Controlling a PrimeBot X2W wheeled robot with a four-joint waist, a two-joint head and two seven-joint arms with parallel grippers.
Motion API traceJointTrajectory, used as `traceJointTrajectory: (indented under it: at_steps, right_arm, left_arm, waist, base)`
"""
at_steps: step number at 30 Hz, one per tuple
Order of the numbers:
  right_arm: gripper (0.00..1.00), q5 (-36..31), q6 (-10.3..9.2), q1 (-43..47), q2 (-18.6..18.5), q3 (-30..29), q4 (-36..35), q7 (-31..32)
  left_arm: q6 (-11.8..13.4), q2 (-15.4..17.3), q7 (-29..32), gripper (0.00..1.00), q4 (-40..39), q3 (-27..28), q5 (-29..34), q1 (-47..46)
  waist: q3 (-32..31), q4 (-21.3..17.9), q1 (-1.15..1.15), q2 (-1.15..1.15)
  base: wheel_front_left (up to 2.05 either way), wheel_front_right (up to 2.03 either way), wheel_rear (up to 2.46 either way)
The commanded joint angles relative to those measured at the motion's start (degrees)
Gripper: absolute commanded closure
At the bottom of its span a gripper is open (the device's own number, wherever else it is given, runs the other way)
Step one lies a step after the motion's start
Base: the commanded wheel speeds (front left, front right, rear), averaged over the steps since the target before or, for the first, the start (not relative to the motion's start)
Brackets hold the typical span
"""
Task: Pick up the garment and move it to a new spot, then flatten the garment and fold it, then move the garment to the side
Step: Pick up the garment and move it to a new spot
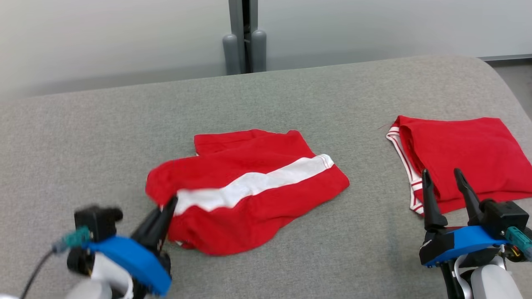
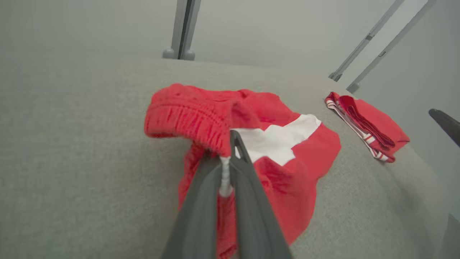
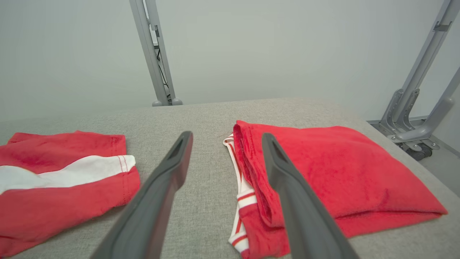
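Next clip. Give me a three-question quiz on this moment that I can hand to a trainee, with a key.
1. True or false: the left gripper is shut on the striped red garment.
2. The right gripper is: A) shut on a garment; B) open, holding nothing; C) shut, holding nothing.
3. Fill in: the folded red garment lies on the robot's ____ side of the grey surface.
Key: 1 true; 2 B; 3 right.

Soft cloth garment (image 1: 266, 207) (matt, finely knitted), coarse grey woven surface (image 1: 83, 137), matt dark fingers (image 3: 289, 190)
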Motion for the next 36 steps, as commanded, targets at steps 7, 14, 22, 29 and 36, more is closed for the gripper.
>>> traceJointTrajectory:
  at_steps: [7,14,22,29,36]
  right_arm:
    - [0.0,-0.7,0.0,-0.7,-0.1,0.8,-0.2,-0.2]
    - [0.0,-0.7,0.0,-0.7,-0.1,2.0,0.5,-0.1]
    - [0.0,-0.6,0.0,0.3,-0.1,2.7,1.8,-0.3]
    - [0.0,-0.6,0.0,2.2,-0.1,3.1,2.7,-0.6]
    - [0.0,0.3,0.0,4.8,-0.1,4.0,3.3,-1.2]
  left_arm:
    - [-1.0,-2.6,-5.5,1.0,8.9,-0.4,-1.4,5.3]
    - [-1.6,-4.6,-8.9,0.13,14.1,-0.8,0.1,3.0]
    - [0.3,-5.1,-12.0,0.0,16.5,-1.2,4.3,1.6]
    - [4.3,-7.0,-13.7,0.0,13.8,1.8,6.4,4.7]
    - [8.0,-10.6,-13.9,0.0,8.4,7.4,10.8,10.0]
  waist:
    - [0.8,2.3,0.01,0.0]
    - [-0.1,4.1,0.01,0.0]
    - [-2.9,5.7,0.01,0.0]
    - [-5.7,7.2,0.01,0.0]
    - [-8.0,8.2,0.01,0.0]
  base:
    - [0.0,0.0,0.0]
    - [0.0,0.0,0.0]
    - [0.0,0.0,0.0]
    - [0.0,0.0,0.0]
    - [0.0,0.0,0.0]
